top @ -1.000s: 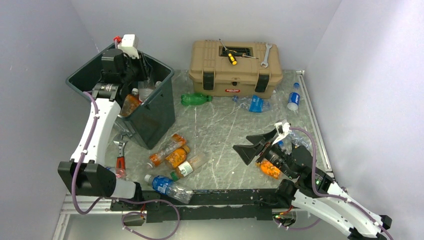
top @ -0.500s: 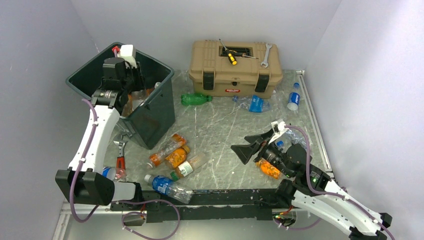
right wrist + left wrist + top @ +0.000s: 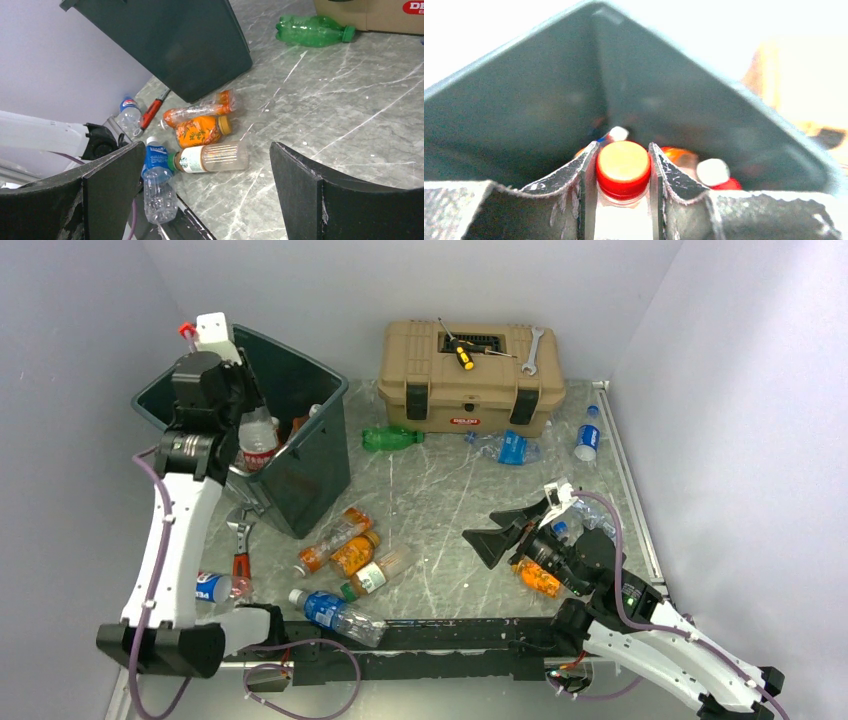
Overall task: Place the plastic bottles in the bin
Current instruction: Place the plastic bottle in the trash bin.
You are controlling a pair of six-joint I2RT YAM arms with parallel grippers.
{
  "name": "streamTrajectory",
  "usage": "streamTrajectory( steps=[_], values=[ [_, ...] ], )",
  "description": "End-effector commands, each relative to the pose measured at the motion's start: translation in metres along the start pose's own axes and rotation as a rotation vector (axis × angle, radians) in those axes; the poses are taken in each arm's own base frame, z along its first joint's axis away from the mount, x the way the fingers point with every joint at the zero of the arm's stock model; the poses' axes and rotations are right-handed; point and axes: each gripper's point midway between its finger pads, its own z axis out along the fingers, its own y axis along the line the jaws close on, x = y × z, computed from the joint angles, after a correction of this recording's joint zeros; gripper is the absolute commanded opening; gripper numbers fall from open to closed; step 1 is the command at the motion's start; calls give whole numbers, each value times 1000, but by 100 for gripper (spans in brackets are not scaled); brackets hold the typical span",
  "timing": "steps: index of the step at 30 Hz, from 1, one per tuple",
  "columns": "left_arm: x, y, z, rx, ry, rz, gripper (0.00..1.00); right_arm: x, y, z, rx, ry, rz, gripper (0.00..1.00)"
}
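Your left gripper (image 3: pixel 623 149) clenches a red-capped bottle (image 3: pixel 623 167) by the neck above the bin (image 3: pixel 305 475). Center it over the opening before releasing. Your right gripper (image 3: pixel 206 146) gapes, empty.

In your left wrist view the clear red-capped plastic bottle (image 3: pixel 623 167) is cut off below its neck, the bottles (image 3: pixel 713 171) deep inside the dark green plastic bin (image 3: pixel 524 115) blur, and a gripper finger (image 3: pixel 640 625) half-hides an orange bottle (image 3: pixel 537 580).

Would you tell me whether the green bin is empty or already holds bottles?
Holds bottles: inside the bin, a white cap and an orange bottle lie beyond the red-capped bottle in the left gripper.
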Motion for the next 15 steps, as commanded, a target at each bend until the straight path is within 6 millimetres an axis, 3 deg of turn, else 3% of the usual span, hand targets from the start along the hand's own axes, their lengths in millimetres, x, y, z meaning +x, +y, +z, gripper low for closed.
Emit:
streamTrajectory(
  steps=[1,3,6,15],
  values=[
    [-76,-60,-55,389,-236,-93,0,-20,8,0,-16,-61,2,100],
    [-74,-81,-56,492,-184,-105,0,-19,8,3,-16,-56,3,100],
    [-52,-95,-41,542,-45,-78,0,-15,8,5,-16,-42,7,100],
    [25,-99,4,527,87,-45,0,-12,5,4,-6,-41,9,100]
  ],
)
